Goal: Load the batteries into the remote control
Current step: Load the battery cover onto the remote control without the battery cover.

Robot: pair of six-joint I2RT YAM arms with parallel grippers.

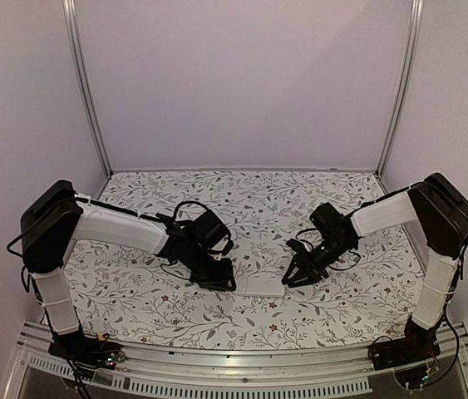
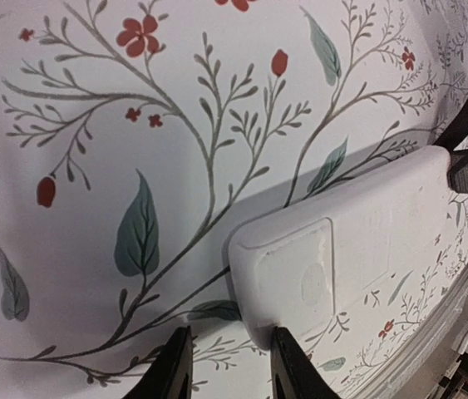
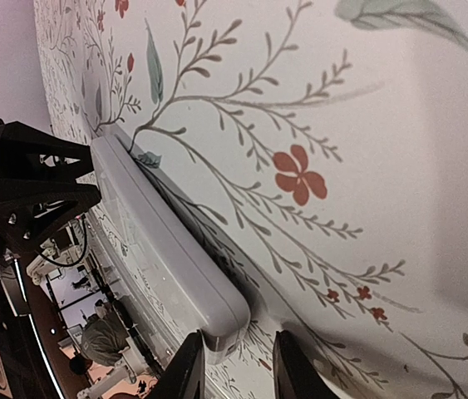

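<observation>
The remote control lies flat on the flowered table, plain white back up, with its small cover seated at one end. My left gripper sits low at the remote's left end. In the left wrist view the left gripper is open, and the remote's corner is at the right finger with only table in the gap. My right gripper is at the other end. In the right wrist view the right gripper is open, the remote's end is by the left finger, and the other finger is apart from it. The batteries are out of view.
The flowered table cloth spreads out behind the arms. White walls and metal posts enclose the back and sides. A metal rail runs along the near edge by both arm bases.
</observation>
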